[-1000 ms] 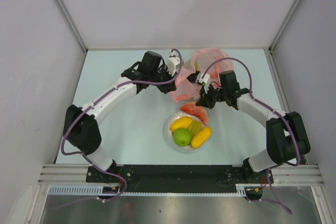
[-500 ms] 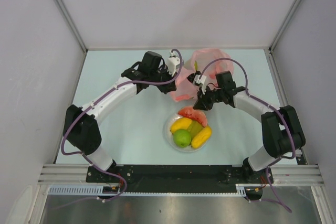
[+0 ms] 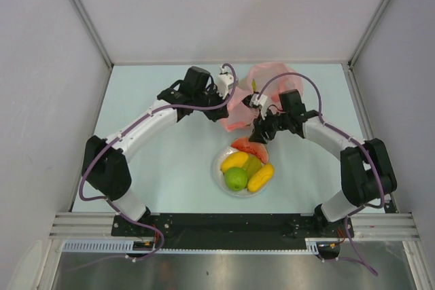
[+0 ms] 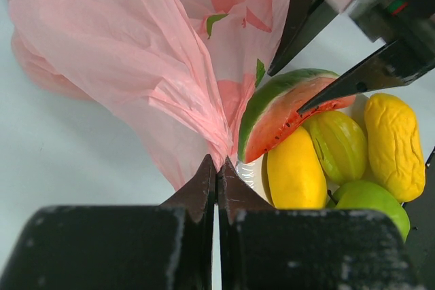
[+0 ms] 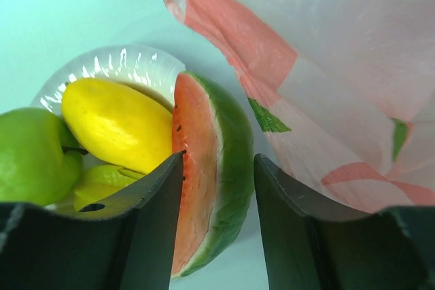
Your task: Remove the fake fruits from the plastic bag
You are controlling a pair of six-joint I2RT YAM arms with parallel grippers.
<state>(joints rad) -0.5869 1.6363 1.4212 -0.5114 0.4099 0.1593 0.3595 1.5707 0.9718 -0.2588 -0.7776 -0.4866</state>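
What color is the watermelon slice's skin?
Green rind on the watermelon slice, clearest in the right wrist view.

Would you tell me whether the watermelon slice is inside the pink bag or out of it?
Out. The watermelon slice lies at the white plate's rim beside the yellow fruit, outside the pink bag.

Plastic bag (image 4: 122, 52) past the wrist views' upper edges, its inside out of sight.
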